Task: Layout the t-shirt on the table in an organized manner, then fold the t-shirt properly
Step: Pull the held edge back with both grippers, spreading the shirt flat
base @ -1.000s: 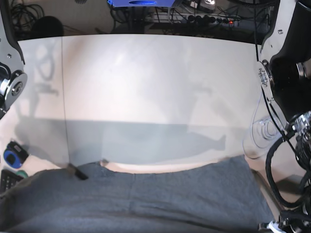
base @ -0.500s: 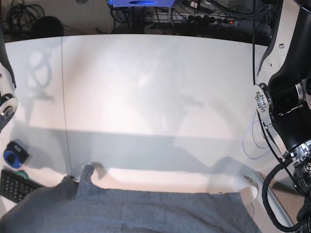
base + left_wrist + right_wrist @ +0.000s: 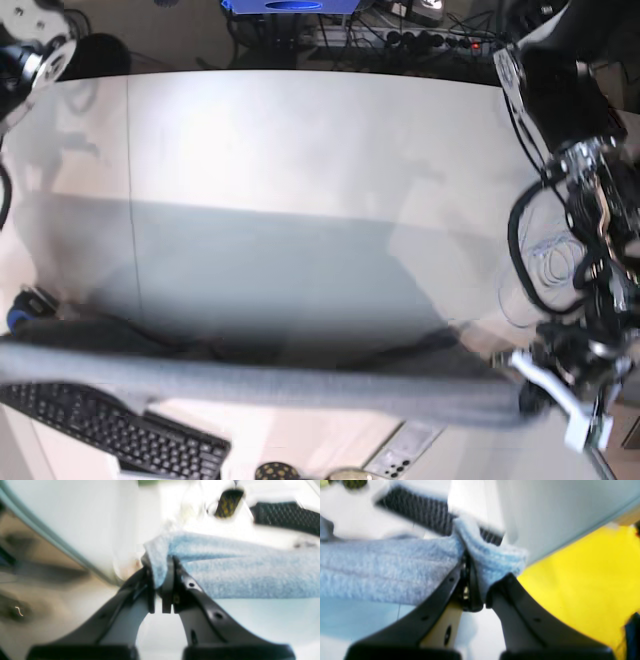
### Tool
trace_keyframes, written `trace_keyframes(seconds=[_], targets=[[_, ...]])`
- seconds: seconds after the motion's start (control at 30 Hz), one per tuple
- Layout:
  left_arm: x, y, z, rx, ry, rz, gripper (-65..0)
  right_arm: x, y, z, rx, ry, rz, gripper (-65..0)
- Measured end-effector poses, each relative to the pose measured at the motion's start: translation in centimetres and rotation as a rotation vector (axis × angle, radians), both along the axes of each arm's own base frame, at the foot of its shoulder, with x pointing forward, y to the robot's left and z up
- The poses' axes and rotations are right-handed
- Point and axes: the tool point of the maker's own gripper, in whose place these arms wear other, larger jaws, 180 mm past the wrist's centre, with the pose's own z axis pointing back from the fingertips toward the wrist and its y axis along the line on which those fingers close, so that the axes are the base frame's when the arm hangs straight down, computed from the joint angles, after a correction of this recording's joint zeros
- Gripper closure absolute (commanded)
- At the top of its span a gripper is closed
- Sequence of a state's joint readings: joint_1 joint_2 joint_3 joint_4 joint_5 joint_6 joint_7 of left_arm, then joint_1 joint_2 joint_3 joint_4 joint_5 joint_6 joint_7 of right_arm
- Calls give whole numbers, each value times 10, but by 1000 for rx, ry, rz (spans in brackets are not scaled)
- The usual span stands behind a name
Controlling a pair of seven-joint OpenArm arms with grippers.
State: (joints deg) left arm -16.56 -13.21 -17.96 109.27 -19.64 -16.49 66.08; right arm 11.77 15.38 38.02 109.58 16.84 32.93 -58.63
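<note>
The grey t-shirt (image 3: pixel 270 385) hangs as a taut horizontal band over the near part of the white table (image 3: pixel 300 170). My left gripper (image 3: pixel 527 397) holds its right end. In the left wrist view the left gripper (image 3: pixel 162 573) is shut on a bunched edge of the t-shirt (image 3: pixel 237 572). In the right wrist view the right gripper (image 3: pixel 472 563) is shut on another edge of the t-shirt (image 3: pixel 382 567). The shirt's left end runs off the base view's left edge, so the right gripper is hidden there.
A black keyboard (image 3: pixel 110 425) lies below the shirt band at the near left, beside a blue object (image 3: pixel 20 312). A white cable coil (image 3: pixel 548 262) sits at the table's right side. Cables and a power strip (image 3: pixel 400 38) line the far edge. Yellow ground (image 3: pixel 570 592) lies beyond the table rim.
The shirt is now pulled taut in the air between both grippers. Both arms have come down, and the keyboard shows beneath.
</note>
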Motion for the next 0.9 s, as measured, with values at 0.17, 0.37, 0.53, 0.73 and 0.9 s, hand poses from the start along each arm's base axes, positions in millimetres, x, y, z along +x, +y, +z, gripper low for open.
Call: trace_keyframes(seconds=[0.17,0.37,0.53,0.73,0.9], targets=[[-48,11,-58,-91,132,22,0,-53,-4,-65,80,116,-55,-2],[-111,26,-121,-104,326,84,0,-111,20,-132,171,232,-80,-2],[-152,23,-154,-122,366,103,0,-137,31,-172,260,284,-104,-2],[-182,29,-178,-83,424,121,0,-163,20,-198,331,315,-196,-2],[-198,34,-207,-118,511,150,0,-184,9,-220,388,350,-269,-2]])
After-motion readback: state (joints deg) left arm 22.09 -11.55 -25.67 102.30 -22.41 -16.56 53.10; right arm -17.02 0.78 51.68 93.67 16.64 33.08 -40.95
